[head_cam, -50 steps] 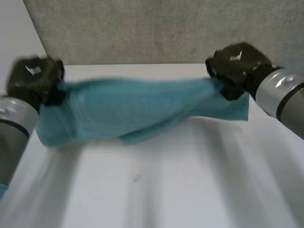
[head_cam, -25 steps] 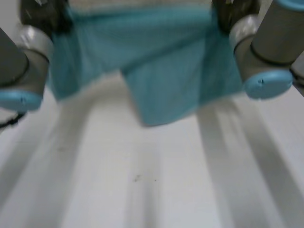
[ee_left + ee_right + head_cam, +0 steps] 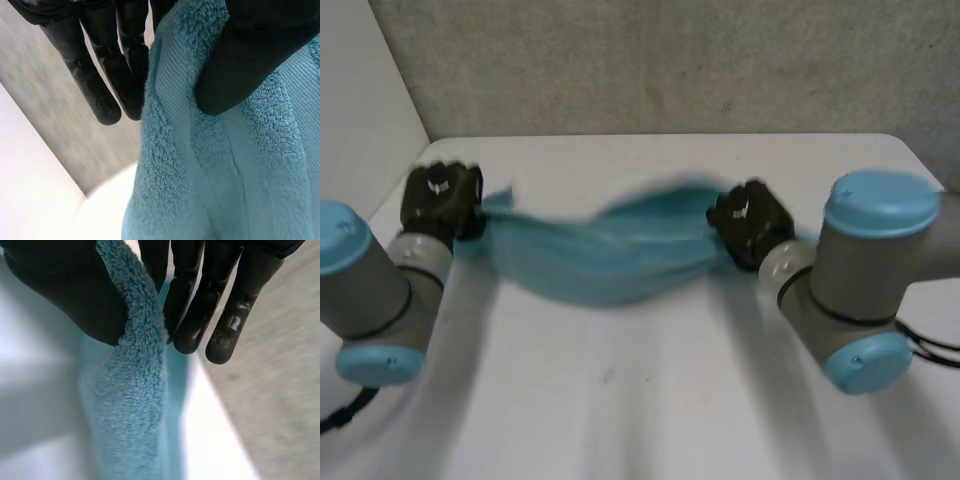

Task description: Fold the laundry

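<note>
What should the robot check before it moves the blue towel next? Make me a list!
1. Left hand pinching the towel: ok.
2. Right hand pinching the towel: ok.
3. Towel spread flat between the hands: not ok, it sags and is bunched.
4. Hands holding matching corners: cannot tell.
5. Bare table nearer the robot to lay it on: ok.

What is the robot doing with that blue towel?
The robot is holding the towel stretched between its two hands above the white table. Its left hand pinches one end and its right hand pinches the other, each with the thumb against the fingers. The middle of the towel sags toward the table. It is not folded yet.
</note>
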`<action>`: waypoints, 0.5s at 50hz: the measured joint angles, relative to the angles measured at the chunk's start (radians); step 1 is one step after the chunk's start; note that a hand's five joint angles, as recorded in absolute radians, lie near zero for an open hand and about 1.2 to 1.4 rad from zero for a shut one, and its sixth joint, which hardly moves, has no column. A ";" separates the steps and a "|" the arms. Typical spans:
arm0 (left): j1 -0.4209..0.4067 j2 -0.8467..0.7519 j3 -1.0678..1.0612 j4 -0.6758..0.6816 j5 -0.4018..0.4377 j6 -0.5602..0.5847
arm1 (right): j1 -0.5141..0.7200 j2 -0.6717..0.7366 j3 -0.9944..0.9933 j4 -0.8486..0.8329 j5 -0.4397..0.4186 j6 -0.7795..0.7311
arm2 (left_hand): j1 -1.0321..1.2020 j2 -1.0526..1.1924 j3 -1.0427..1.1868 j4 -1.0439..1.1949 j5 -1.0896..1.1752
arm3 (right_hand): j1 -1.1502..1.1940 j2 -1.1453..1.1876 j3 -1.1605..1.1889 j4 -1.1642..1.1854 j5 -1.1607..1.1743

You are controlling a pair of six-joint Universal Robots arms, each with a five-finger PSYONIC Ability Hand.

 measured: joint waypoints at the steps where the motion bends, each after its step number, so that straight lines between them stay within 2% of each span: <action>1: 0.001 -0.008 -0.023 -0.005 -0.001 0.003 | 0.000 0.030 0.006 0.006 -0.001 0.008 | 0.000 -0.009 -0.010 -0.009 -0.001 | 0.000 0.000 0.000 0.000 0.000; 5: 0.007 -0.008 -0.082 -0.035 -0.001 0.015 | -0.001 0.086 0.019 0.044 -0.002 0.027 | -0.015 -0.067 -0.067 -0.065 -0.027 | 0.000 0.000 0.000 0.000 0.001; 9: 0.012 0.034 -0.134 -0.090 -0.001 0.037 | -0.004 0.084 0.042 0.091 -0.009 0.056 | -0.424 -0.417 -0.399 -0.405 -0.390 | 0.000 0.000 0.000 0.000 0.002; 10: 0.012 0.034 -0.134 -0.090 -0.001 0.037 | -0.004 0.084 0.042 0.091 -0.009 0.056 | -0.424 -0.417 -0.399 -0.405 -0.390 | 0.000 0.000 0.000 0.000 0.002; 11: 0.011 0.069 -0.158 -0.126 0.000 0.058 | -0.005 0.074 0.050 0.100 -0.012 0.067 | -0.624 -0.615 -0.607 -0.615 -0.606 | 0.000 0.000 0.000 0.000 0.002; 14: 0.007 0.114 -0.181 -0.159 0.001 0.089 | -0.008 0.028 0.082 0.117 -0.031 0.119 | -0.663 -0.683 -0.678 -0.692 -0.684 | 0.000 0.000 0.000 0.000 0.002; 25: -0.021 0.284 -0.268 -0.194 0.008 0.167 | -0.003 -0.001 0.111 0.114 -0.058 0.168 | -0.668 -0.695 -0.687 -0.700 -0.696 | 0.000 0.000 0.000 0.000 0.004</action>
